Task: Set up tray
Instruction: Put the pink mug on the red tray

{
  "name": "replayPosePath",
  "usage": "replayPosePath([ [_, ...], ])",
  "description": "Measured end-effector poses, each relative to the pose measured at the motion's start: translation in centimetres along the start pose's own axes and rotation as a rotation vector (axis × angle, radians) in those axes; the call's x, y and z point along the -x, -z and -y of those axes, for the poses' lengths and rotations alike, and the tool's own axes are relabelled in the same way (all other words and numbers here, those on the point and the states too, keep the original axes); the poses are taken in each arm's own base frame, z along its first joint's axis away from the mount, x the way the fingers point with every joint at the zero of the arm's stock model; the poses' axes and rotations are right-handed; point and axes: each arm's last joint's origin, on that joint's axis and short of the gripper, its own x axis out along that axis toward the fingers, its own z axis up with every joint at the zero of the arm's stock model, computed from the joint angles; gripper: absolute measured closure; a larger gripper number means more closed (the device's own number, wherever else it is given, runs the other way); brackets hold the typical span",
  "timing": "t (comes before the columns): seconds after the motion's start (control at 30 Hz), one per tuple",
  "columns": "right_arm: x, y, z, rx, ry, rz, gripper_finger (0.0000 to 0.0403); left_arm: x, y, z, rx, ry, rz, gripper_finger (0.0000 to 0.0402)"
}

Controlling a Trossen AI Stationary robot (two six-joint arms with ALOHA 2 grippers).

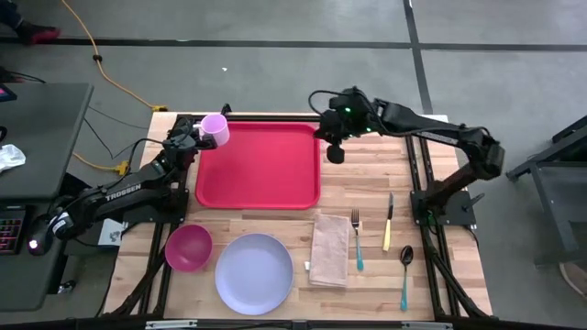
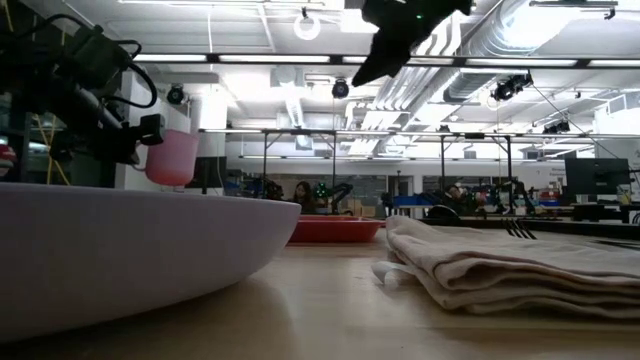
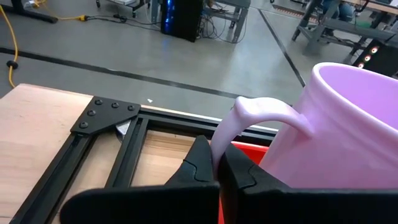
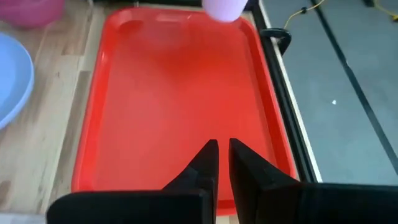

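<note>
High view: the left gripper [image 1: 195,137] carries a lavender mug [image 1: 215,128] over the far left corner of the red tray [image 1: 260,165], probably to set it down there; the right gripper [image 1: 335,151] hangs by the tray's right edge.
Low view: mug lifted clear of the table.
Left wrist view: fingers [image 3: 199,163] pinch the mug's handle [image 3: 249,118].
Right wrist view: fingers [image 4: 208,163] pressed together, empty, over the tray.

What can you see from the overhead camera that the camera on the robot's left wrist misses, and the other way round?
Only the high view shows the whole table: the lavender plate, pink bowl, napkin, fork, knife, spoon and the right gripper by the tray's far right corner. Only the left wrist view shows the left gripper pinching the mug's handle. Both show the pink mug and the red tray.
</note>
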Motion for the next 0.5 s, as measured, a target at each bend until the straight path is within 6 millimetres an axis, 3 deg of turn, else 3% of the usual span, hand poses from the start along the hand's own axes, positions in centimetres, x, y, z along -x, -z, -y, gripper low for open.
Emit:
replayPosePath([
  [0.33, 2.1, 3.0, -1.1, -0.044, 0.088, 0.103, 0.0386, 0.0, 0.1, 0.0, 0.005, 0.003, 0.003, 0.0380],
  [0.5, 2.2, 4.3, -1.4, -0.073, 0.113, 0.134, 0.0386, -0.2, 1.3, -0.6, 0.035, 0.004, 0.006, 0.0380],
])
